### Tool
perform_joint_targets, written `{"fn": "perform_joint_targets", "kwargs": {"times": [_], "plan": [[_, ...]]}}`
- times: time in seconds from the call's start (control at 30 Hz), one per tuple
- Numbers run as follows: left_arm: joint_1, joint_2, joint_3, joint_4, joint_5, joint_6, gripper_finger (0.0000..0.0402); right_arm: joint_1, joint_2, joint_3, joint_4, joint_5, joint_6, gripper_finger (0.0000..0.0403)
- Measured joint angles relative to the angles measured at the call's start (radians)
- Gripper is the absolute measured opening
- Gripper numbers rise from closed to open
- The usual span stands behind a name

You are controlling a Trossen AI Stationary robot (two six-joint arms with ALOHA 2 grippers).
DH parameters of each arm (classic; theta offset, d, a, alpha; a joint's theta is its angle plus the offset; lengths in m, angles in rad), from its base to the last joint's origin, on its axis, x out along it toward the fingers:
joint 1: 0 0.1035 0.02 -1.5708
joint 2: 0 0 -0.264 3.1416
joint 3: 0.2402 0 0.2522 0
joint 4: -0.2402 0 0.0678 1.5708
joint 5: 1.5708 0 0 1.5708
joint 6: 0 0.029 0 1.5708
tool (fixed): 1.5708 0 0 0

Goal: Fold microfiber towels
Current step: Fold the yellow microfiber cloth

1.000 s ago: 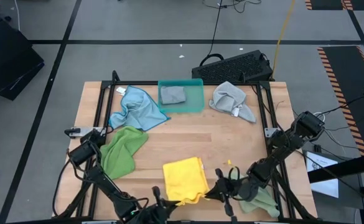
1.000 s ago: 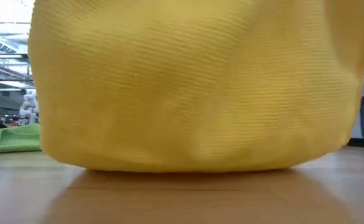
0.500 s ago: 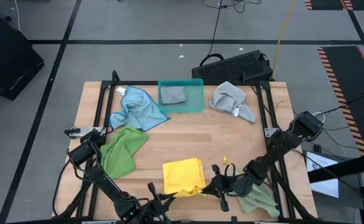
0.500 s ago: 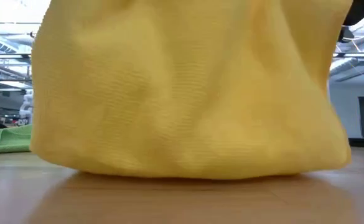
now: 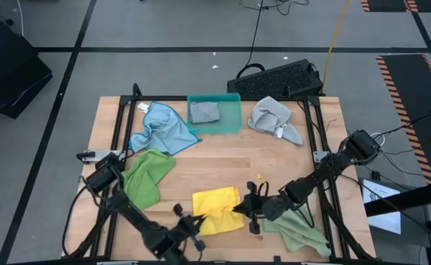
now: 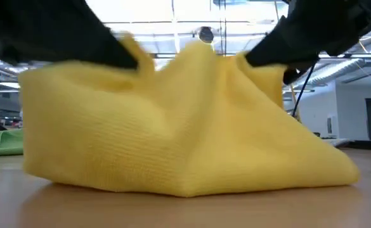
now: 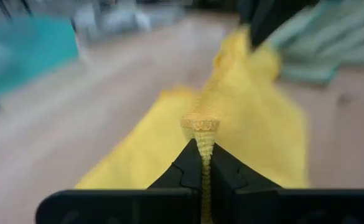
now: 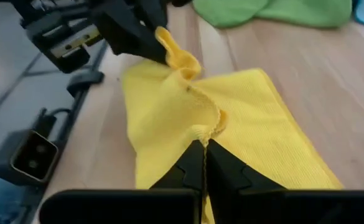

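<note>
Yellow towel (image 7: 231, 134) between pinched fingers (image 7: 188, 171)

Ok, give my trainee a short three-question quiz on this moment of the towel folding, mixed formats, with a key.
1. True or false: both grippers are shut on the yellow towel.
2. Multiple choice: what lies in the teal tray? A) a green towel B) a grey towel C) nothing
3. Short answer: which towel lies on the table next to the right arm's elbow, near the front edge?

Key
1. True. The left gripper and the right gripper each pinch an edge of it, lifting that edge off the table.
2. B, a grey towel.
3. A pale green towel.
</note>
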Motion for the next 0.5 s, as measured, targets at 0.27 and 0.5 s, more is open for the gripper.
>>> {"fn": "perform_joint_targets", "kwargs": {"times": [0.27, 0.5], "plan": [[0.113, 0.0, 0.0, -0.025, 0.157, 0.065, 0.001, -0.048, 0.0, 0.0, -0.13, 0.0, 0.01, 0.0003], [0.131, 0.0, 0.0, -0.105, 0.173, -0.02, 0.001, -0.106, 0.0, 0.0, -0.179, 0.0, -0.017, 0.0003]]}}
